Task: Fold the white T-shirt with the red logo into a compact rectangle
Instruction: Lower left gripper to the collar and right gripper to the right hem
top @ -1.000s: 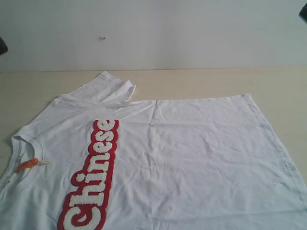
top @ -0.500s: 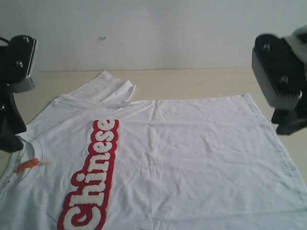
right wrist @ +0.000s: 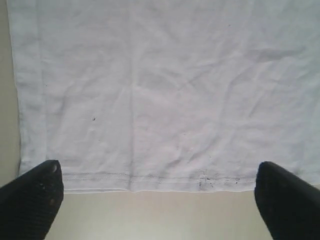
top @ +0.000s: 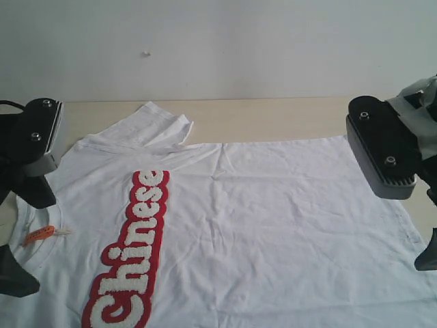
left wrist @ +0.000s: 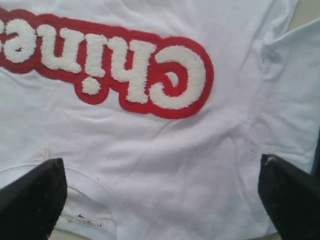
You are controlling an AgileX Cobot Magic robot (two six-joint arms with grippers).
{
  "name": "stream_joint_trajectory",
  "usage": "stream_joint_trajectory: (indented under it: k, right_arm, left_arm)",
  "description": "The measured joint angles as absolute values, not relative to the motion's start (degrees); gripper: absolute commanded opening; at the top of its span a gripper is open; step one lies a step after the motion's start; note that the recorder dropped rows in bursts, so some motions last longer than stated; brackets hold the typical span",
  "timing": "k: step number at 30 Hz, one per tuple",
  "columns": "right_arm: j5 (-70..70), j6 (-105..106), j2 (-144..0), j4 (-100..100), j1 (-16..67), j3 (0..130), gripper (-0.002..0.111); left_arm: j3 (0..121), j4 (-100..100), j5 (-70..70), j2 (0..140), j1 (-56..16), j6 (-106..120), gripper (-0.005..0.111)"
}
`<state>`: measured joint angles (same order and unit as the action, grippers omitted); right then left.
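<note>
White short-sleeved cotton T-shirt spread face up on pale wooden table; red band logo with fuzzy white letters across chest. Left gripper over ribbed collar, right gripper over stitched hem; both spread wide, empty.

Risks:
- pinching top layer only, so layers part
- uneven grabs skew fold
- bunched far sleeve trapped, lumpy rectangle

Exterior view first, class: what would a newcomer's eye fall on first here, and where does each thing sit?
The red logo spelling "Chinese" stands out first, running down the left part of the white T-shirt, which lies spread on the tan table. Next, at either side edge, the left pincer hangs open over the collar end and the right pincer hangs open over the hem.
</note>
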<state>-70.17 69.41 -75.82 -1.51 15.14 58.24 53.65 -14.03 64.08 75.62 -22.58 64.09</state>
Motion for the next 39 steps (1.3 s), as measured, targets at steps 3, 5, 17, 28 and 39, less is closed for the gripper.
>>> stream_joint_trajectory:
  k: [3,5,17,28,39]
  right_arm:
    - [-69.63,69.41,-76.32,-2.12,15.14,58.24,0.105]
    - [-68.77,69.41,-76.99,-2.38,15.14,58.24,0.105]
    - [-60.29,74.24,-87.35,0.45,12.63,58.24,0.105]
    - [-49.44,82.74,-100.87,1.08,5.54,58.24,0.105]
    - [-46.37,82.79,-105.03,-0.73,1.74,58.24,0.105]
  left_arm:
    - [53.65,-13.96,61.86,75.62,-22.58,64.33,0.105]
    - [53.65,-11.97,61.32,75.62,-22.58,64.83,0.105]
    - [55.7,7.11,54.46,87.86,-20.37,75.92,0.105]
    - [63.29,2.26,53.36,103.57,-10.07,81.87,0.105]
    - [63.29,0.0,49.48,107.58,-10.07,83.75,0.105]
